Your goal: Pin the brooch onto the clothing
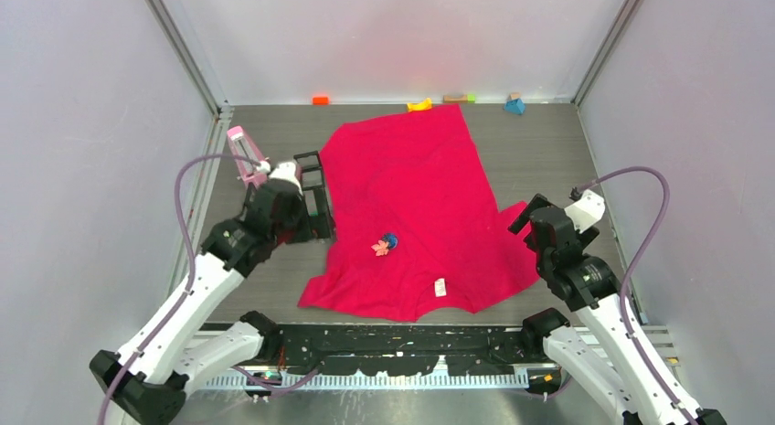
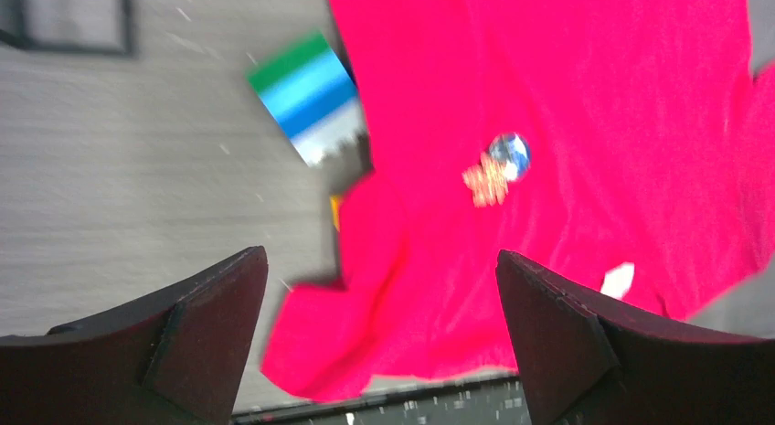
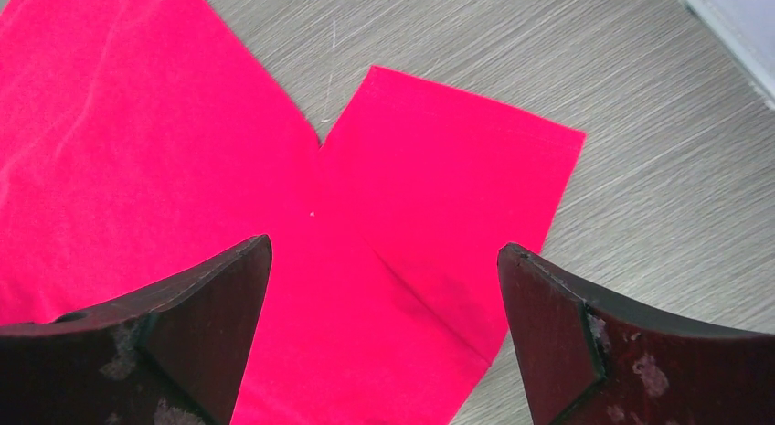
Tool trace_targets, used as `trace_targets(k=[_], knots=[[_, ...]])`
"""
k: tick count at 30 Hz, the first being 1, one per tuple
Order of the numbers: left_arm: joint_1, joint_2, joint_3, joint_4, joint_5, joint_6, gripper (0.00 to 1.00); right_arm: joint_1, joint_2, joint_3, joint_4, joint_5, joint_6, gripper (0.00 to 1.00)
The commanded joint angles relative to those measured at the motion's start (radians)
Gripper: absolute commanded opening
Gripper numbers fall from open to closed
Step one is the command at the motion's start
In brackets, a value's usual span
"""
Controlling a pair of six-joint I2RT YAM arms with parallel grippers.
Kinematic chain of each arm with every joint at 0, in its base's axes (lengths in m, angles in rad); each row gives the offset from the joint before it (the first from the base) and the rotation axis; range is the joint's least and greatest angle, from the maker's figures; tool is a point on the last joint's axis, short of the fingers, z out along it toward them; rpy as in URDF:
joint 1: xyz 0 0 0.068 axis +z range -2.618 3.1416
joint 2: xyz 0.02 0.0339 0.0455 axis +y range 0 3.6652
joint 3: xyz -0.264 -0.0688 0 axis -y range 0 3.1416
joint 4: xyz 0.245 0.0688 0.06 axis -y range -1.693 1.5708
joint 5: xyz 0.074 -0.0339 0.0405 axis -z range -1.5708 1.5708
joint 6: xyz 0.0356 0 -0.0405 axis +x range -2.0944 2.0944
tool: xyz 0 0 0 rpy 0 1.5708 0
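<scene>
The crimson T-shirt [image 1: 411,187] lies flat in the middle of the table, with its white neck label [image 1: 440,287] near the front edge. The coral-pink brooch [image 1: 380,249] rests on the shirt's chest, touching a small blue round piece [image 1: 390,240]. It also shows in the left wrist view [image 2: 485,183]. My left gripper [image 1: 294,231] is open and empty, above the shirt's left edge. My right gripper [image 1: 527,219] is open and empty, above the right sleeve [image 3: 439,187].
A black rack [image 1: 311,174] stands at the shirt's left edge. A green, blue and white striped block [image 2: 309,98] lies beside it. A pink piece [image 1: 242,151] stands at the far left. Small coloured blocks [image 1: 419,105] line the back wall.
</scene>
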Motion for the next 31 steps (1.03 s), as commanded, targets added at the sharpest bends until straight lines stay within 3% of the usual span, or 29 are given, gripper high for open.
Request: trace_targets(k=[1, 5, 7, 12, 19, 31], knots=[[0.195, 0.043, 0.165, 0.009, 0.074, 0.251, 1.0, -0.001, 0.03, 0.098, 0.018, 0.11, -0.031, 1.0], [0.267, 0.008, 0.187, 0.038, -0.065, 0.363, 1.0, -0.001, 0.067, 0.169, 0.006, 0.154, -0.077, 1.0], [0.267, -0.047, 0.14, 0.093, -0.203, 0.397, 1.0, -0.001, 0.072, 0.182, 0.034, 0.154, -0.13, 1.0], [0.267, -0.223, -0.047, 0.242, -0.289, 0.449, 1.0, -0.001, 0.018, 0.154, 0.135, 0.058, -0.234, 1.0], [0.267, -0.264, -0.078, 0.23, -0.301, 0.442, 1.0, -0.001, -0.042, 0.106, 0.215, -0.149, -0.304, 1.0], [0.268, -0.229, -0.075, 0.219, -0.204, 0.426, 1.0, -0.001, -0.07, 0.115, 0.213, -0.137, -0.299, 1.0]])
